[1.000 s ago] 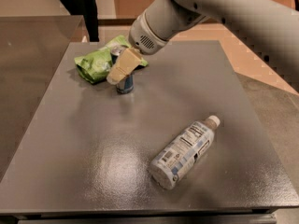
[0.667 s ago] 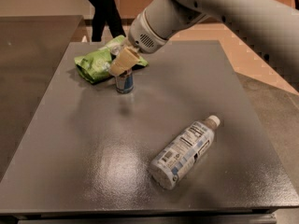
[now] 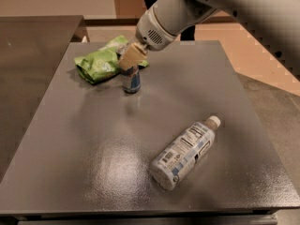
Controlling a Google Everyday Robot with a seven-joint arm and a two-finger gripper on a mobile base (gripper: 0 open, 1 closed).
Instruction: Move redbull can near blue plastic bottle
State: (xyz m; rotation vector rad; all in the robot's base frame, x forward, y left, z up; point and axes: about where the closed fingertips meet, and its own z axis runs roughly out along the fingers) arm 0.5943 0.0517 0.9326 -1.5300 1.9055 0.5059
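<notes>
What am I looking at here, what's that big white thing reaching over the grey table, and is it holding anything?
The big white thing is a robot arm. It comes in from the upper right, and its grasping end, the gripper, sits at the top of a slim can standing upright toward the far side. Whether it grips the can I cannot tell. There is one camera view, looking down at a slant on the table; where it is mounted is not known. Just behind the can lies a green snack bag. Nearer the camera, to the right, a clear bottle with a white cap lies on its side, well apart from the can.
</notes>
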